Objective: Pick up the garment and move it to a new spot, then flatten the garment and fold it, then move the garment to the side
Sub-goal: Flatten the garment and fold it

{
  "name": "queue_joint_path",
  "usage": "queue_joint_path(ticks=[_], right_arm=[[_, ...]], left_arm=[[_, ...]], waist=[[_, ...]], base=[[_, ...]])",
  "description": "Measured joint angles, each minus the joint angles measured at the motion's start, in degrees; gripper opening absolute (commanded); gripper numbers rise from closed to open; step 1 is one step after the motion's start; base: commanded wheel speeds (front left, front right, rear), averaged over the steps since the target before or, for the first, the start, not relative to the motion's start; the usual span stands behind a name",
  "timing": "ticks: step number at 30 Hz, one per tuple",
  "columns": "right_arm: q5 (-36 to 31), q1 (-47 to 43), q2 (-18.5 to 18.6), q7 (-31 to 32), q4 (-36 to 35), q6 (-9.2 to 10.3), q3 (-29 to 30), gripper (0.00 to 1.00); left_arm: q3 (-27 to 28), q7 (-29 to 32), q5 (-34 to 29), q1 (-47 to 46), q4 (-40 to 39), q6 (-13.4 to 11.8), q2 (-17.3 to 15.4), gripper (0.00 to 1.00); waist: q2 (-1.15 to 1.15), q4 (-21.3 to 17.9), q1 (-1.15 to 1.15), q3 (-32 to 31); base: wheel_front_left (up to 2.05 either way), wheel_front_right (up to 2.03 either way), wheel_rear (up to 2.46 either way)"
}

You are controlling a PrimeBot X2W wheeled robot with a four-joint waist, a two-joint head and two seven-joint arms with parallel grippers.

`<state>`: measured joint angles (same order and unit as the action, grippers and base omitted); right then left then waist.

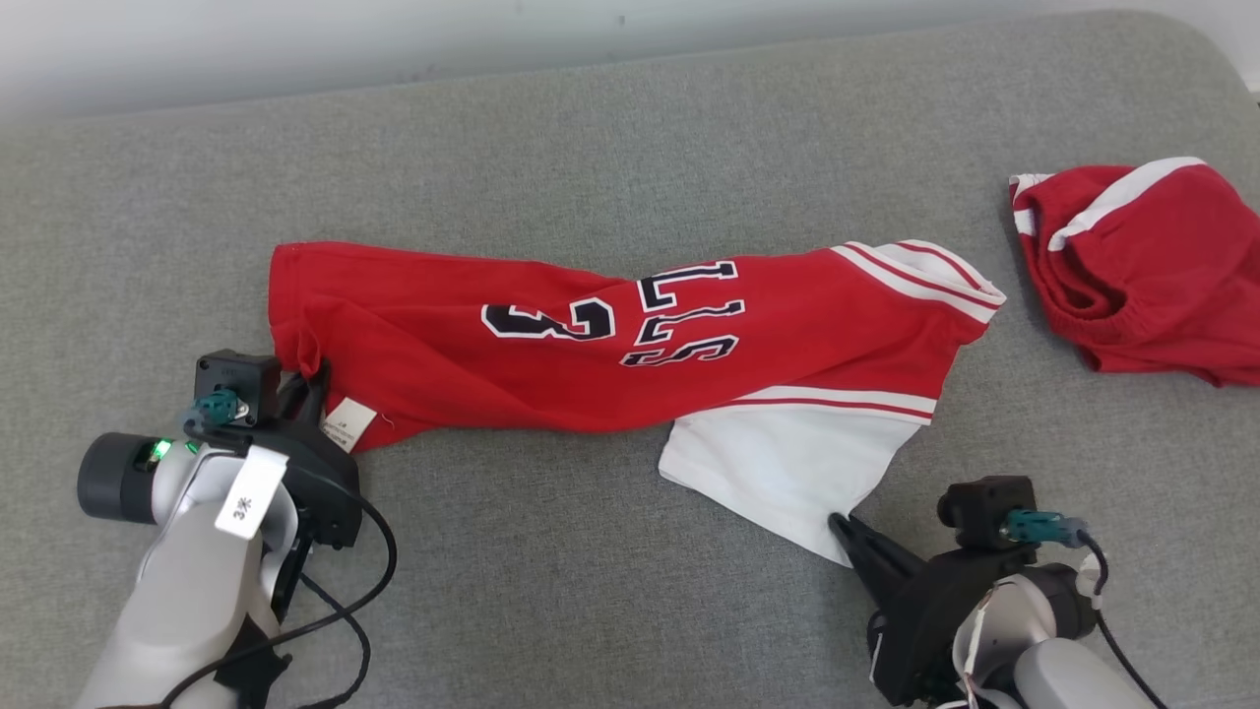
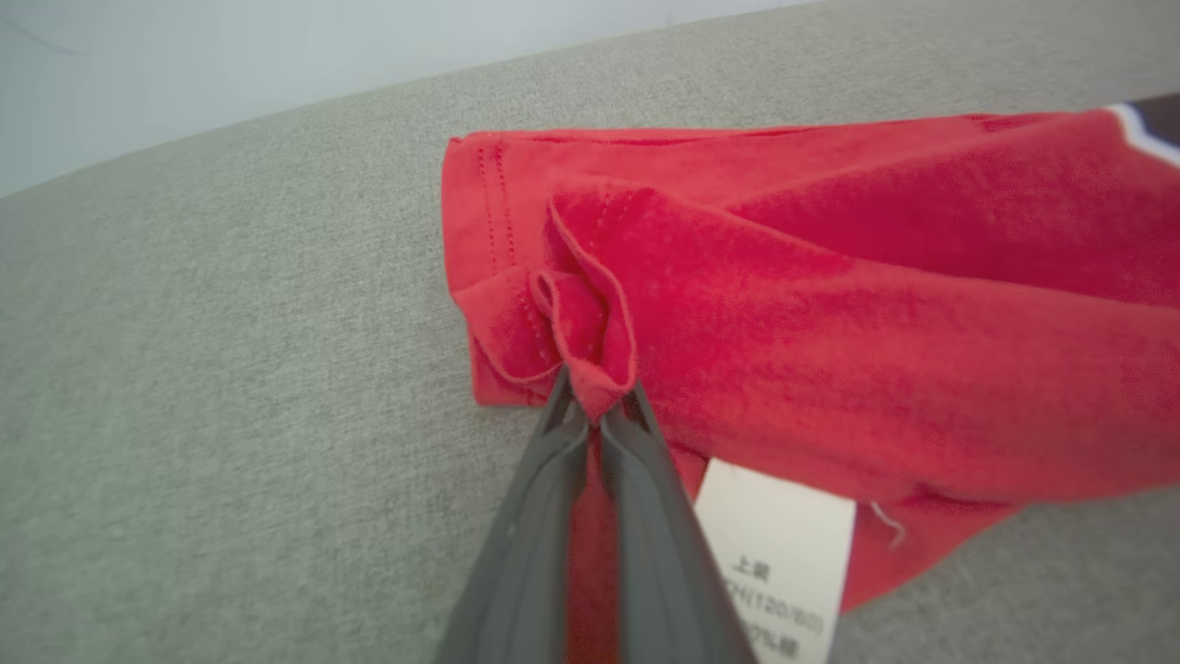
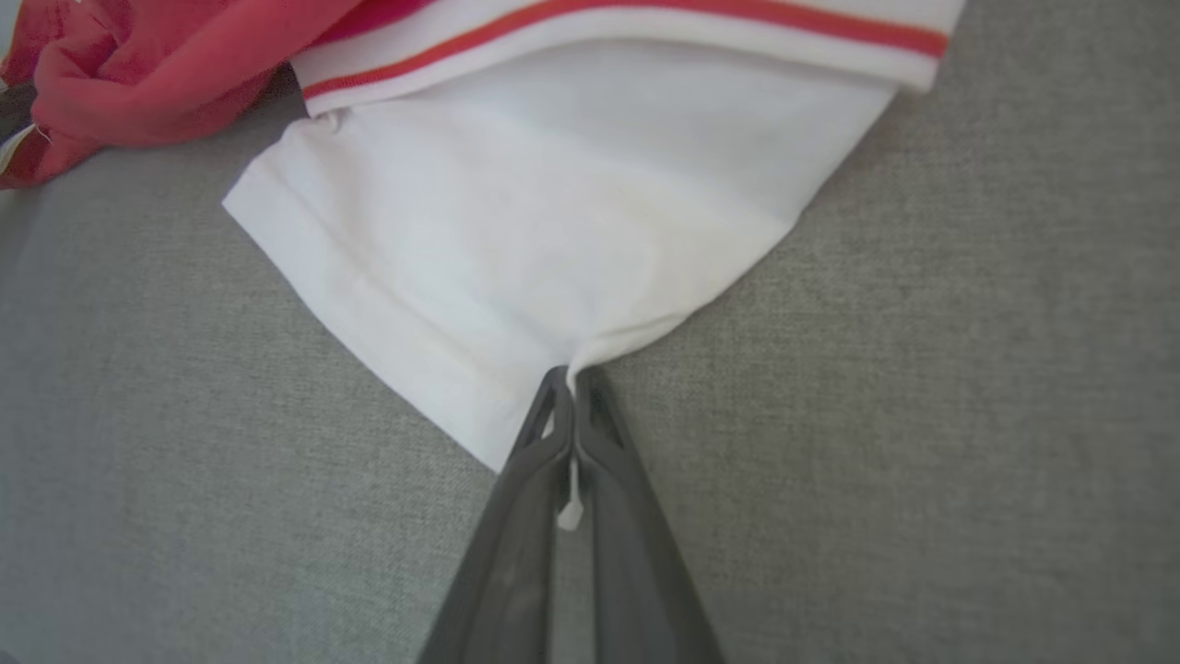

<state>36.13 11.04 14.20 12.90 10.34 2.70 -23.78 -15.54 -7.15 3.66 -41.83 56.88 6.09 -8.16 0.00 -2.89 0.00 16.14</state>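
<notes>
The garment (image 1: 591,335) is a red jersey with black letters, a number and white sleeves, lying stretched left to right across the grey surface. My left gripper (image 1: 313,382) is shut on the red hem at its left end, beside a white care label (image 2: 784,553). In the left wrist view the red fabric (image 2: 830,304) bunches between my left gripper (image 2: 595,397). My right gripper (image 1: 842,524) is shut on the edge of the white sleeve (image 1: 787,468). The right wrist view shows the white sleeve (image 3: 553,221) pinched in my right gripper (image 3: 572,378).
A second red garment with white stripes (image 1: 1142,266) lies crumpled at the far right. The grey padded surface (image 1: 591,591) stretches wide in front of and behind the jersey. A pale wall (image 1: 394,39) runs along the back edge.
</notes>
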Motion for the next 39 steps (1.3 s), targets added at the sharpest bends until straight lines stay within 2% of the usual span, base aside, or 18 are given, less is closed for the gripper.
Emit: queue_joint_path(ticks=[6,9,16,20,25,30,33,34,37,39], right_arm=[[1.71,0.21,1.66,-1.59,1.64,-1.05,3.43,0.0],[3.68,0.07,3.63,-3.07,1.82,-2.3,6.28,0.0],[7.3,-1.69,6.77,-3.08,-0.86,-5.58,8.6,0.0],[8.7,-4.08,8.7,-0.66,-3.03,-6.78,7.94,0.0],[8.99,-1.84,11.9,5.97,-4.54,-8.13,4.87,0.0],[13.15,9.02,13.36,17.51,-4.43,-8.96,2.07,0.0],[15.85,18.44,13.29,26.38,-0.85,-9.01,0.56,0.0],[16.18,22.57,13.05,28.89,1.43,-9.0,0.55,0.0],[13.9,38.34,12.23,31.38,7.89,-6.28,3.37,0.0],[10.82,48.13,10.81,27.64,8.6,-5.41,8.17,0.0]], left_arm=[[-0.16,-2.26,-0.04,1.08,-0.33,-0.62,0.19,0.0],[-0.18,-4.08,-0.04,3.7,-1.58,-1.34,0.21,0.0],[-0.8,-5.46,-0.11,10.38,-5.92,-2.42,0.52,0.0],[-2.86,-5.59,-0.16,14.95,-9.4,-1.9,1.42,0.0],[-4.26,-4.6,1.55,17.18,-13.72,0.76,2.25,0.0],[-9.11,2.44,4.28,14.55,-17.98,1.47,-0.34,0.0],[-15.08,7.51,13.36,8.17,-21.01,1.49,-1.24,0.0],[-15.46,9.47,15.58,5.16,-21.6,1.49,-1.69,0.0],[-13.51,13.74,18.18,-8.38,-22.16,1.49,-4.41,0.0],[-8.16,13.1,18.31,-19.62,-22.51,1.49,-5.39,0.0]], waist=[[0.0,0.4,0.0,-1.58],[0.0,0.84,0.0,-3.24],[0.0,1.79,0.0,-6.75],[0.0,2.47,0.0,-8.83],[0.0,3.74,0.0,-10.46],[0.0,4.32,0.0,-9.49],[0.0,4.31,0.0,-7.96],[0.0,4.3,0.0,-7.32],[0.01,4.28,0.02,-5.27],[0.01,4.33,0.03,-3.81]], base=[[0.0,0.0,0.0],[0.0,0.0,0.0],[0.0,0.0,0.0],[0.0,0.0,0.0],[0.0,0.0,0.0],[0.0,0.0,0.0],[0.0,0.0,0.0],[0.0,0.0,0.0],[0.0,0.0,0.0],[0.0,0.0,0.0]])
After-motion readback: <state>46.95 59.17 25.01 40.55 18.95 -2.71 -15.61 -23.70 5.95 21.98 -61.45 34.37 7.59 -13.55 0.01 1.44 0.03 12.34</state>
